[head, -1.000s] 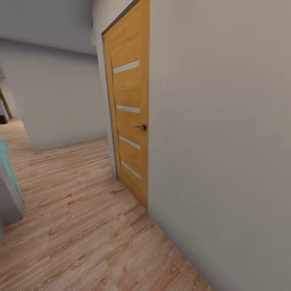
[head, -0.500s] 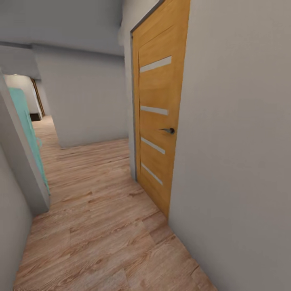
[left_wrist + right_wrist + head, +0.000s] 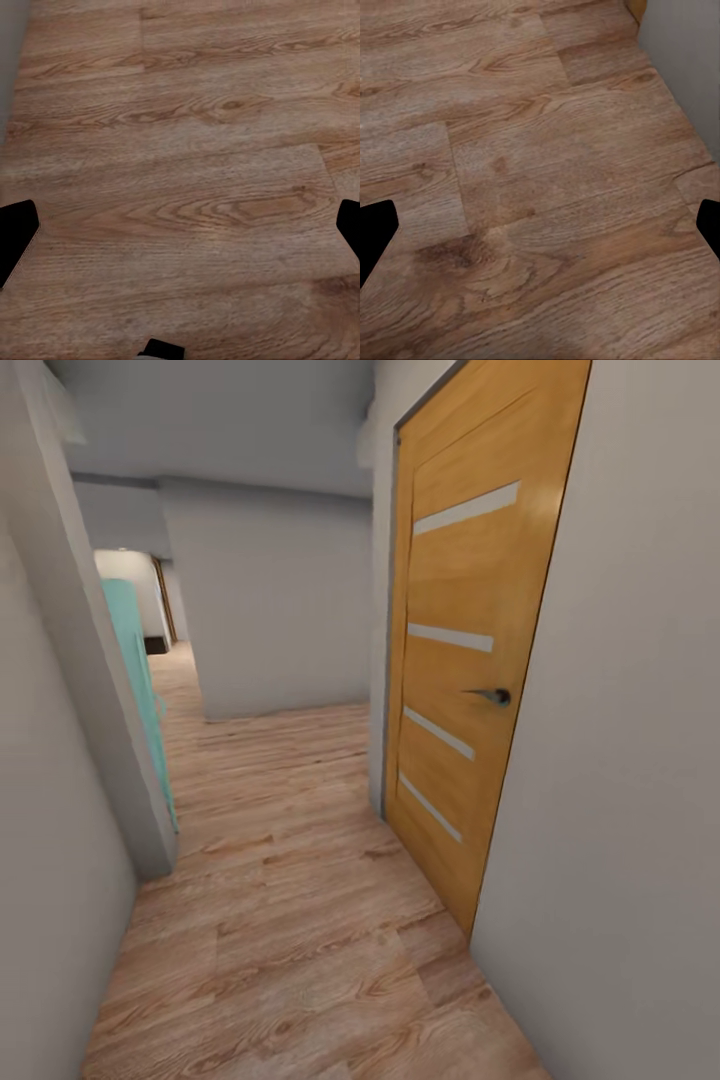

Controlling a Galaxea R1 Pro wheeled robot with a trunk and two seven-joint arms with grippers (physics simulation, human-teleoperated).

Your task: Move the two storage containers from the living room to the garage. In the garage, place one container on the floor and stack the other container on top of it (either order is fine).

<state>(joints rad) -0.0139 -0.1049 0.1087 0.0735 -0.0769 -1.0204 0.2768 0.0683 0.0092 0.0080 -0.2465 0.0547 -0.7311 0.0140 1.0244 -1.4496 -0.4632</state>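
A closed orange wooden door point(image 3: 470, 660) is standing at 2 o'clock, its top cut off. A turquoise panel point(image 3: 140, 690) at 10 o'clock is lying half hidden behind a grey wall corner point(image 3: 100, 690). Both the left tool point(image 3: 180, 232) and right tool point(image 3: 540, 232) are hanging spread wide over light wood-plank flooring point(image 3: 290, 920), holding nothing.

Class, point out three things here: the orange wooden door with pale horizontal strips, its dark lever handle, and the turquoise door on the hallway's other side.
Orange wooden door point(image 3: 455, 590), head view, upper panel.
Dark lever handle point(image 3: 491, 696), head view, on the lever.
Turquoise door point(image 3: 133, 660), head view, its face.

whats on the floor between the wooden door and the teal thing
Head view: only wood-plank floor between the wooden door and the teal panel.
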